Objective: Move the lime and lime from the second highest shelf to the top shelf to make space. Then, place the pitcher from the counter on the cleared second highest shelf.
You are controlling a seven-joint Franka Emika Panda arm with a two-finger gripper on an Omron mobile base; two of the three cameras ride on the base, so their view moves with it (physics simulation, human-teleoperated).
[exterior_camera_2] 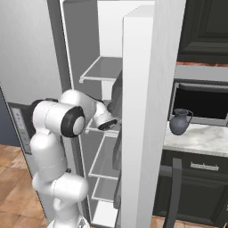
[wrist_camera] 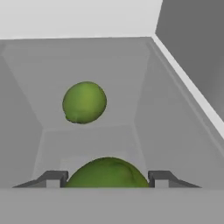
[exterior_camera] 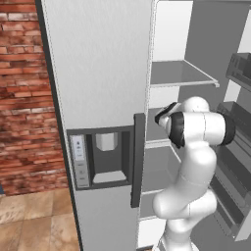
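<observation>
In the hand view, a green lime sits between my gripper's two dark fingertips; the gripper is not shut on it. The other lime lies further back on the same grey second highest shelf. My arm reaches into the open fridge at that shelf's level. Above it is the top shelf, bare where it shows. The dark blue-grey pitcher stands upright on the marble counter to the right of the fridge.
The open fridge door stands between my arm and the counter. The closed left door with a dispenser is to my left. Door racks line the right side. Lower shelves sit beneath.
</observation>
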